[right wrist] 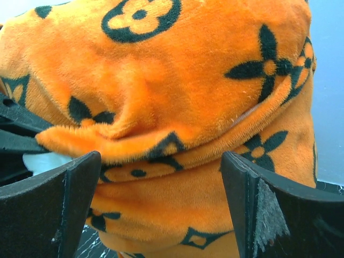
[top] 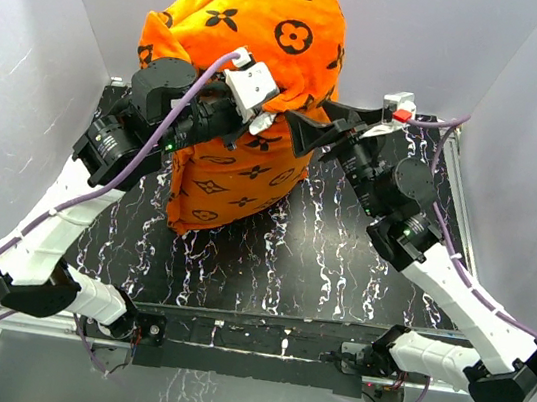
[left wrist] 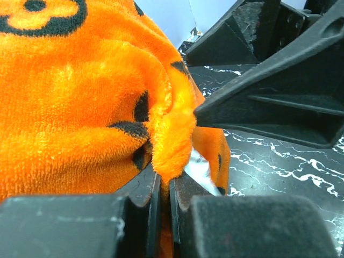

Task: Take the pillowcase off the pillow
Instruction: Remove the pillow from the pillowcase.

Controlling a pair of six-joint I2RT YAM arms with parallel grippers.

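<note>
Left fingers [left wrist: 173, 196] clamped on an orange pillowcase [left wrist: 80, 107] fold, my right fingers [top: 328, 127] spread wide beside it; black marbled surface [top: 340, 262], plain white walls [top: 42, 26] around

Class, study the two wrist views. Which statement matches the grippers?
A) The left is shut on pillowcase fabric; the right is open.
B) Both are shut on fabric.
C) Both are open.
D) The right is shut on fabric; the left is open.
A: the left gripper pinches a fold of the orange pillowcase with its jaws closed, while the right gripper stands wide open.
</note>
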